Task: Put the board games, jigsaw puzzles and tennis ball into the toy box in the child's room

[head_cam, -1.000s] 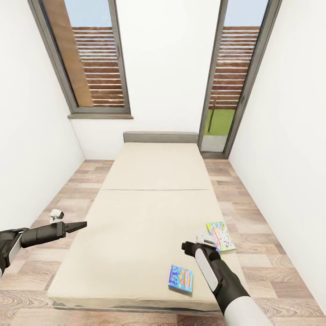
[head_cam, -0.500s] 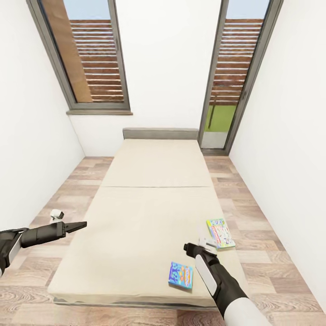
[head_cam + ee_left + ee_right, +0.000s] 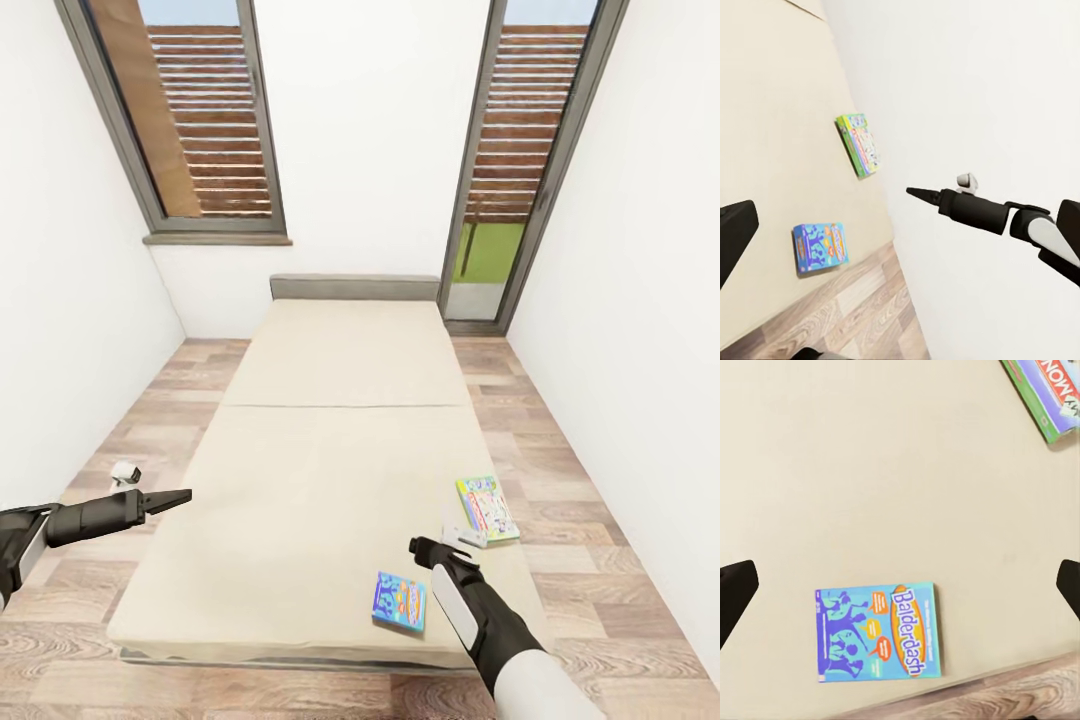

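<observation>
The whole head view had slid a little against the second before: bed (image 3: pixel 340 470) and windows sat slightly differently in frame, so it was my camera and base that moved, not the games. My arms held the same pose. I judged I was settling in at the foot of the bed for the first pick, with nothing yet lifted.

My right tool (image 3: pixel 428 549) hovered over the near right corner of the mattress, its fingers spread wide and empty, one dark tip at each side of the wrist view. The blue game (image 3: pixel 878 631) lay flat between and below them, not touched. The green-edged game (image 3: pixel 487 508) lay flat just beyond, by the bed's right edge, apart from the blue one.

My left tool (image 3: pixel 172 497) hung off the bed's left side over the floor; its fingers were spread wide open, holding nothing.
</observation>
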`<state>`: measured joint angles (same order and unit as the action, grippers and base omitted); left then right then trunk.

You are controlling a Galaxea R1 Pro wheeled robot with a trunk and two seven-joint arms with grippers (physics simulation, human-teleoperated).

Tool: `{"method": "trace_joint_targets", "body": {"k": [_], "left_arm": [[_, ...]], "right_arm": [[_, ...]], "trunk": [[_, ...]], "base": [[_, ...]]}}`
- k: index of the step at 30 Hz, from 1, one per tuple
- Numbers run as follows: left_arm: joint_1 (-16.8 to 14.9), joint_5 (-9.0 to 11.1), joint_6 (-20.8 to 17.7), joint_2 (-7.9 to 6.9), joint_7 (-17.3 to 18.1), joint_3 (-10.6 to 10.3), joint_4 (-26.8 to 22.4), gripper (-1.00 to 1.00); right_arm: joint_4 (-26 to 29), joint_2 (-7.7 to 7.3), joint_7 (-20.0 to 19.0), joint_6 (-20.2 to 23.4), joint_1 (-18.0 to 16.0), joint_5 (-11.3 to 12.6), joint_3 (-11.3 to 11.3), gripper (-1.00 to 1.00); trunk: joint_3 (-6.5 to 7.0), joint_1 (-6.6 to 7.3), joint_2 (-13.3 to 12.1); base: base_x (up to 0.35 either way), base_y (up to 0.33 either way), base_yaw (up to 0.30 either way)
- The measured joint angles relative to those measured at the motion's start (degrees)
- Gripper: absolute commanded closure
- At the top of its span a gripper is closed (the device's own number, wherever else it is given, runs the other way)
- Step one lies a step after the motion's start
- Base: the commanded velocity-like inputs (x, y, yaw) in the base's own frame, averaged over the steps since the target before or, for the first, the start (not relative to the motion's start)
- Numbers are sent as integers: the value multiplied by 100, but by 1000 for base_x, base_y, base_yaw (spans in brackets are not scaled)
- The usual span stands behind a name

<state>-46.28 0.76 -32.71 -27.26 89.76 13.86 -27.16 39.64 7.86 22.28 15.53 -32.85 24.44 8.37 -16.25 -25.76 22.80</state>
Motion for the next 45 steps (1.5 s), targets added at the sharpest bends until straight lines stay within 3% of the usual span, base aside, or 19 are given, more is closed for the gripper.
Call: {"method": "trace_joint_targets", "body": {"k": [39,45], "left_arm": [[0,0,0,-32,0,17,0,-100],[0,0,0,-33,0,18,0,-100]], "right_arm": [[-186,68,1,-63,-78,-8,10,-100],[-186,64,2,-63,-78,-9,94,-100]], "trunk": [[-369,0,1],[-425,0,1]], "base": [[0,0,0],[0,0,0]]}}
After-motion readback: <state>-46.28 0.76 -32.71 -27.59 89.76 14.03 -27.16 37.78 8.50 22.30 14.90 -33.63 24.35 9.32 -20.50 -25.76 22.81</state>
